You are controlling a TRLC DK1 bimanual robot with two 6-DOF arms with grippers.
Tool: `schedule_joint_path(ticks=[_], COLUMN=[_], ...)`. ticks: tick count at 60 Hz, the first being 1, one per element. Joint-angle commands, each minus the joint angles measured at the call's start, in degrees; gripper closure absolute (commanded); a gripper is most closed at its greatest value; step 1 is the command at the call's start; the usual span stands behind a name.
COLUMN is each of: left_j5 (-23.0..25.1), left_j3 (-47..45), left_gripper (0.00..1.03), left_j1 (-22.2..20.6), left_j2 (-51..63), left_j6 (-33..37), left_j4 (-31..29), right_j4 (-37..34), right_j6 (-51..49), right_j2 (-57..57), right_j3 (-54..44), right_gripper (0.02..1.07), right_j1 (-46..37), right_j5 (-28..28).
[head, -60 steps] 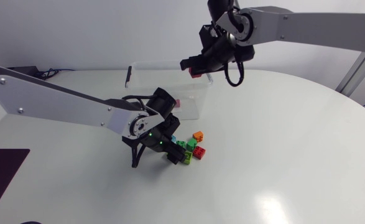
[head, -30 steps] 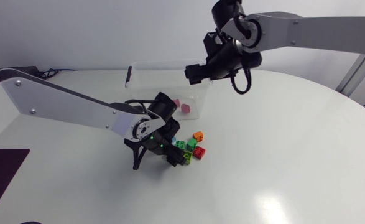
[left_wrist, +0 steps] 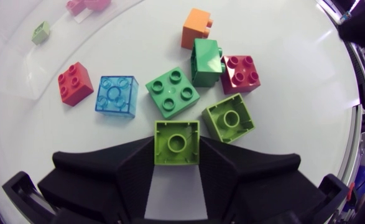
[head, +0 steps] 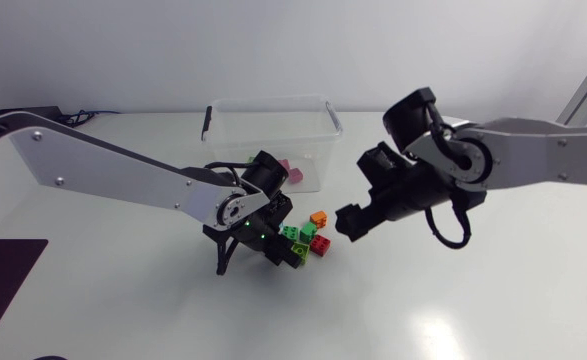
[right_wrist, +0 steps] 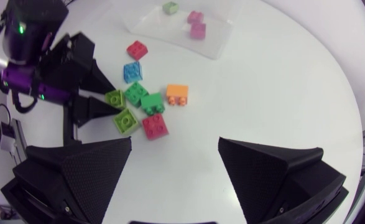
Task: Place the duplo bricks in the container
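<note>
The right gripper (head: 356,220) has swung from the box (head: 273,103) down to the bricks (head: 308,236), spread wide and empty. The left gripper (left_wrist: 177,154) pinches a light green brick (left_wrist: 176,138), maybe next to go in.

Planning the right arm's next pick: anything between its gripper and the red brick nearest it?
Nothing visible. The right gripper is open, with only bare table between it and the red brick. The left gripper, shut on a lime brick, is at the left side of the pile.
</note>
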Motion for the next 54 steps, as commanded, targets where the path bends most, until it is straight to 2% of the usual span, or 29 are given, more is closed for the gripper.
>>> schedule_joint_path(ticks=[1, 14, 25, 37, 47, 54], left_j5=[0.2, 0.2, 0.2, 0.0, -0.1, -0.1], left_j3=[-1.5, -3.3, -3.5, -0.7, 1.2, 2.5], left_gripper=[0.71, 0.71, 0.71, 0.71, 0.71, 0.71], left_j1=[-0.7, -0.5, 0.9, 5.0, 7.9, 9.5], left_j2=[-2.4, -10.1, -17.2, -23.4, -25.1, -24.6], left_j6=[-0.5, -0.6, -0.4, -0.1, -0.1, -0.7], left_j4=[-0.4, -2.2, -3.1, -2.7, 0.7, 3.5], right_j4=[2.5, 7.4, 8.9, 8.6, 8.2, 7.9], right_j6=[-3.6, -6.6, -8.0, -8.6, -9.1, -9.3], right_j2=[0.5, 7.4, 13.5, 17.1, 19.7, 21.2], right_j3=[-3.3, -3.4, -1.2, 2.5, 4.7, 6.0], right_gripper=[0.06, 0.07, 0.07, 0.07, 0.08, 0.13], right_j1=[0.9, 2.0, 4.0, 4.8, 5.0, 5.3], right_j5=[-0.4, -0.5, -0.3, 0.3, 0.7, 1.1])
